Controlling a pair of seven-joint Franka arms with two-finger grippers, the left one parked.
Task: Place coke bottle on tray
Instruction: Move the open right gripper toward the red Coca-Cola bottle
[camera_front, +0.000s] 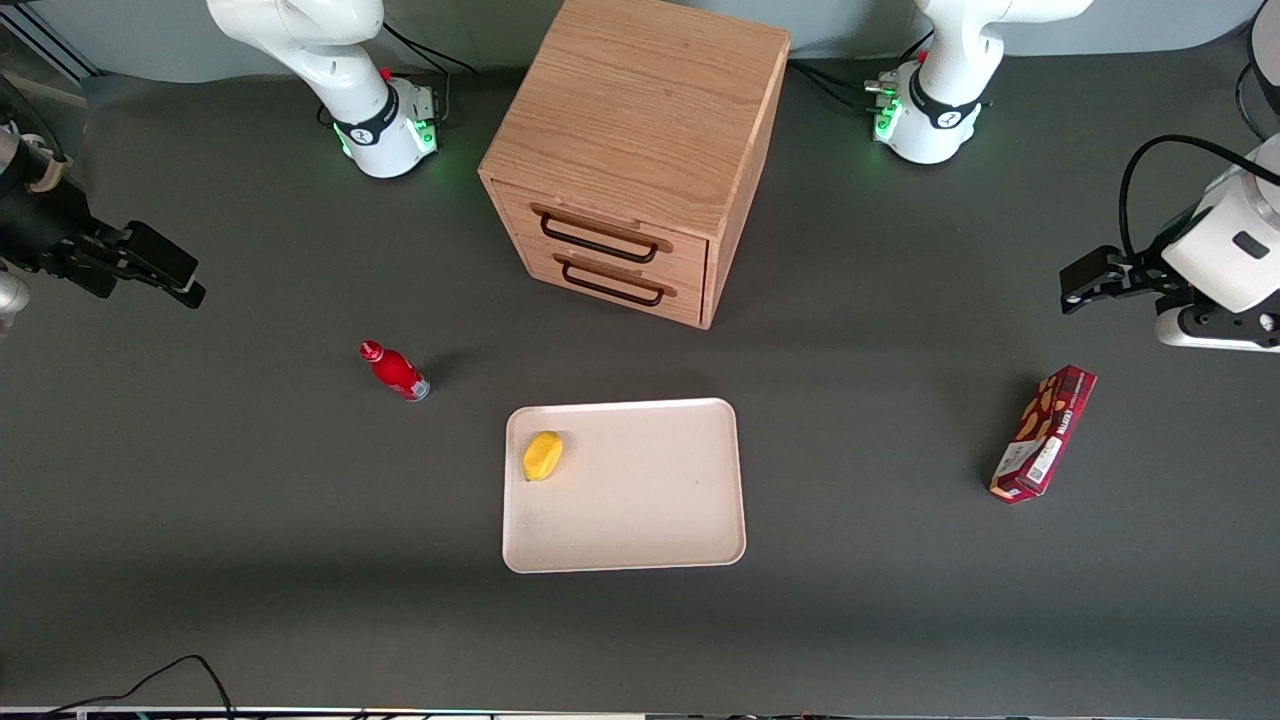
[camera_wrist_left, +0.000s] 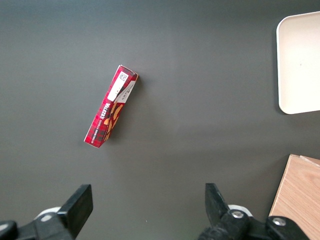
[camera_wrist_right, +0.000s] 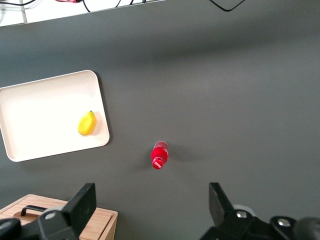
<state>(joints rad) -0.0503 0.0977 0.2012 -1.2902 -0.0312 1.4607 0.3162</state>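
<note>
The coke bottle (camera_front: 395, 371), small and red with a red cap, stands on the dark table between the working arm's end and the tray. It also shows in the right wrist view (camera_wrist_right: 159, 155). The cream-white tray (camera_front: 640, 500) lies flat in front of the cabinet and nearer to the front camera; it also shows in the right wrist view (camera_wrist_right: 45, 115). My right gripper (camera_front: 180, 280) hangs high above the table toward the working arm's end, well apart from the bottle. It is open and empty (camera_wrist_right: 151, 200).
A yellow fruit (camera_front: 542, 455) lies on the tray near one corner. The wooden two-drawer cabinet (camera_front: 640, 150) stands mid-table with both drawers shut. A dark red snack box (camera_front: 1043, 432) lies toward the parked arm's end.
</note>
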